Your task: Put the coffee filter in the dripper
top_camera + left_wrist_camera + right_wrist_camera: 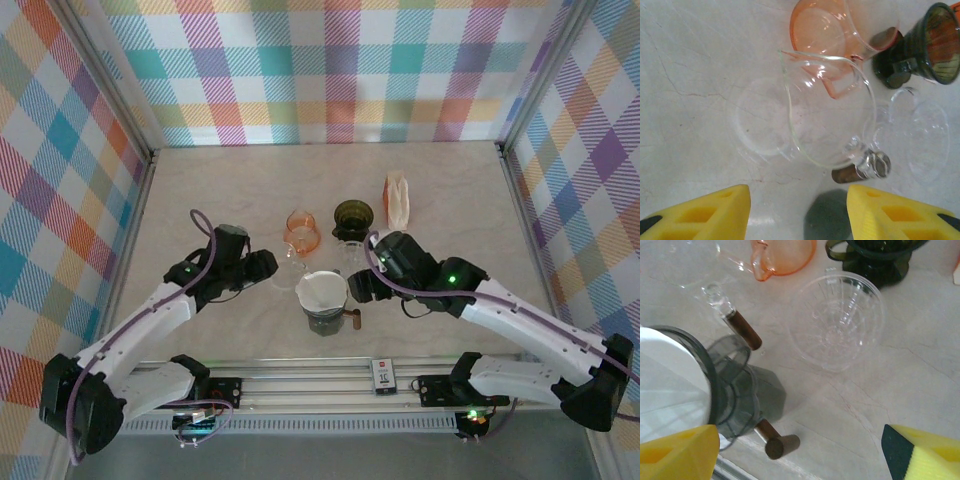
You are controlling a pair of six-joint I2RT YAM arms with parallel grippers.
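- Filter paper, the white coffee filter (320, 288), sits opened out inside the grey dripper (325, 318), which stands on the table (220, 190) near its front edge, between my two arms.
- My right wrist camera sees the coffee filter (665, 385) lining the grey dripper (735, 390), whose brown-tipped handle points toward the lens.
- My left gripper (268, 266) hangs left of the grey dripper with its yellow fingers (715, 210) spread apart and nothing between them.
- Just ahead of my left gripper (797, 192) stands a clear glass jug (825, 125) with a brown-ended handle.
- My right gripper (358, 288) is just right of the grey dripper, jaws wide and empty.
- At my right gripper (800, 432), one yellow finger (675, 455) lies close beside the grey dripper's wall; I cannot tell if they touch.
- A clear dripper (837, 317) stands on the table ahead of my right gripper.
- Behind stand an orange glass jug and a dark green dripper (352, 218), side by side.
- A stack of spare filters (398, 197) lies to the right of the green one.
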